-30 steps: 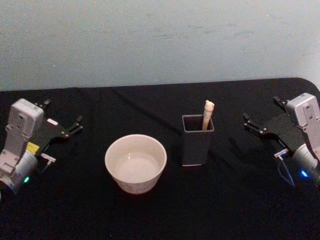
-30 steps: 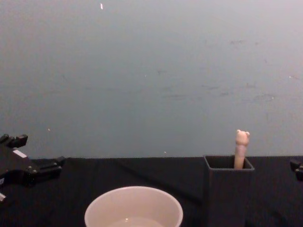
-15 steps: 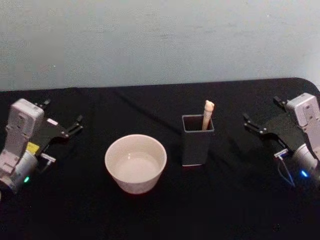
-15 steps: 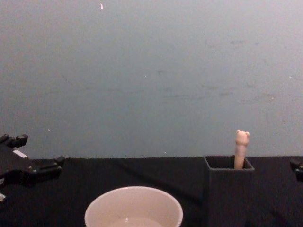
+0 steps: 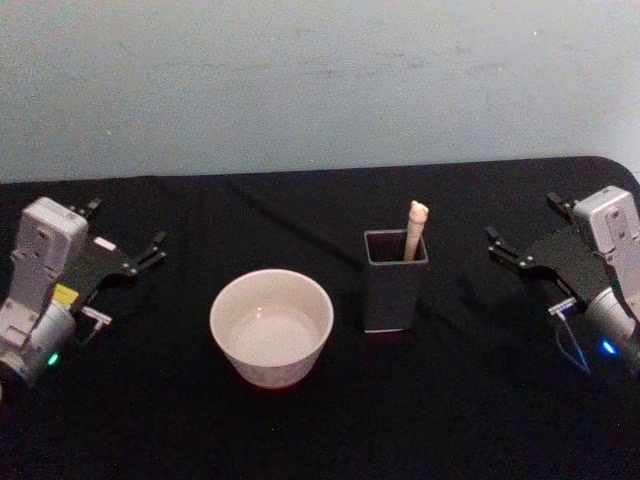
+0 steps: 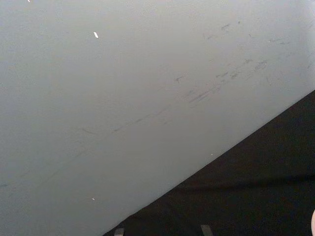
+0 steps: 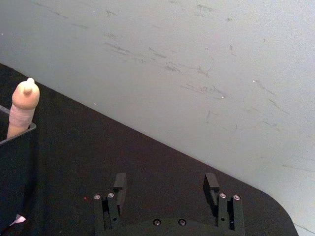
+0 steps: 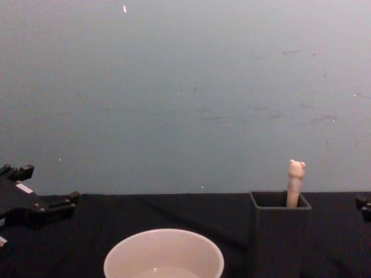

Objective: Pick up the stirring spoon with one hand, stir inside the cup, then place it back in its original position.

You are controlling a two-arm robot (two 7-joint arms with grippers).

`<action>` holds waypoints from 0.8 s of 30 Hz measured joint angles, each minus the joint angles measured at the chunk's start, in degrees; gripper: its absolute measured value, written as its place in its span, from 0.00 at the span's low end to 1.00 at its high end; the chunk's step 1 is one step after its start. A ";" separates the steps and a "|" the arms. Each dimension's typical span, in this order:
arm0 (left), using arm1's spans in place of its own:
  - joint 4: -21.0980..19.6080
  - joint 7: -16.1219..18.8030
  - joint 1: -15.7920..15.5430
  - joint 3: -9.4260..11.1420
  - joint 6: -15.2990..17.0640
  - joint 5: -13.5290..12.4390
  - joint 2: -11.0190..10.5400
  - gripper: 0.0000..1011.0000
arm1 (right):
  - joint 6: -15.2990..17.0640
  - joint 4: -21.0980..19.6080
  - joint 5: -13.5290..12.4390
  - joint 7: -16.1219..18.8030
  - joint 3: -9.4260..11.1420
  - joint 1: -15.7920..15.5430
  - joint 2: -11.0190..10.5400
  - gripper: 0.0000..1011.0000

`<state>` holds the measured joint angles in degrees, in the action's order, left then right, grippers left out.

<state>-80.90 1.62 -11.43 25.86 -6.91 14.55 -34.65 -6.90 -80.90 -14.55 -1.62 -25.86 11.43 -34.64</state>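
**A:** Head view first. Where is the stirring spoon [image 5: 415,228]?

**B:** It stands in the dark grey square holder [image 5: 394,295], leaning into the far right corner. Its bear-head handle pokes above the rim. The cream cup [image 5: 271,325] sits to the holder's left on the black worktop [image 5: 330,430], near it but not touching.

**A:** And the hands?

**B:** The left hand [image 5: 124,224] is out at the worktop's left side, well apart from the cup, spread wide and holding nothing. The right hand [image 5: 522,217] is at the right side, likewise spread and empty, well apart from the holder.

**A:** Left wrist view?

**B:** A scuffed grey wall [image 6: 147,98] above the dark worktop. Two small pale marks at the picture's lower edge may be parts of that hand, but I can't be sure.

**A:** Right wrist view?

**B:** Its two black fingers [image 7: 119,183] stand wide apart with nothing between them. Farther off, the spoon's bear head rises from the holder's rim.

**A:** Chest view?

**B:** The cup's rim sits low in the middle. The holder is to its right, with the spoon handle upright above it. The left hand is at the left edge, spread open, and a bit of the right hand is at the right edge.
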 joint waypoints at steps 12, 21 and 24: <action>0.00 0.00 0.00 0.00 0.00 0.00 0.00 0.99 | 0.00 0.00 0.00 0.00 0.00 0.00 0.00 0.99; 0.00 0.00 0.00 0.00 0.00 0.00 0.00 0.99 | 0.00 0.00 0.00 0.00 0.00 0.00 0.00 0.99; 0.00 0.00 0.00 0.00 0.00 0.00 0.00 0.99 | 0.00 0.00 0.00 0.00 0.00 0.00 0.00 0.99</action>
<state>-80.90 1.62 -11.44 25.86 -6.91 14.55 -34.64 -6.91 -80.90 -14.55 -1.62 -25.86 11.43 -34.65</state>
